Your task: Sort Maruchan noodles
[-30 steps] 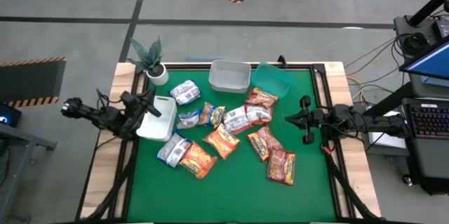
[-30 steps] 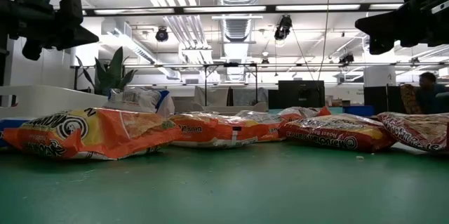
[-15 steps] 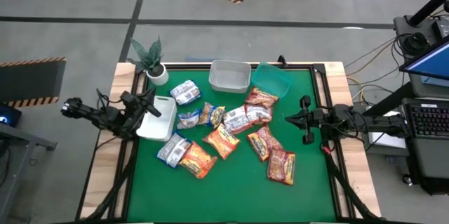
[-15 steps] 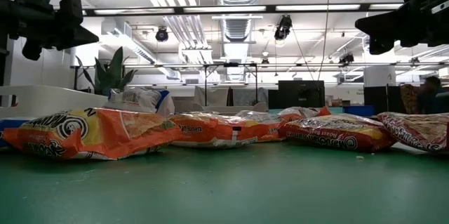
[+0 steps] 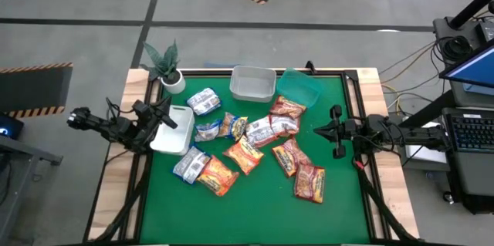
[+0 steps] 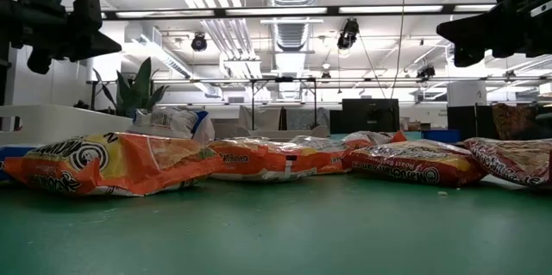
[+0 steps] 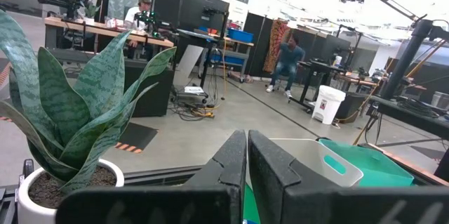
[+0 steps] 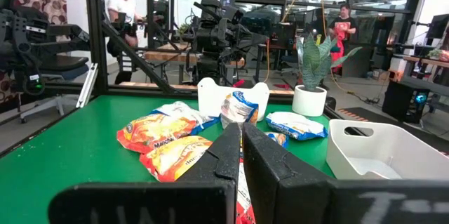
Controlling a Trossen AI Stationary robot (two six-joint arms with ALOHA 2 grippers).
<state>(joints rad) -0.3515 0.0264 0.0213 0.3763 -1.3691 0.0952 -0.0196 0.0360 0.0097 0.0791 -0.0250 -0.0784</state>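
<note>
The Maruchan noodles (image 5: 247,149) lie scattered across the middle of the green table (image 5: 340,207). The left gripper (image 5: 164,116) and right gripper (image 5: 320,130) hover at opposite edges, fingers pressed together, empty. Blue packets sit nearer the left, red ones nearer the right.

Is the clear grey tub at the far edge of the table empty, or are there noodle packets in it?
Empty. In the high view the grey tub shows only its bare bottom; the noodle packets lie on the mat.
</note>
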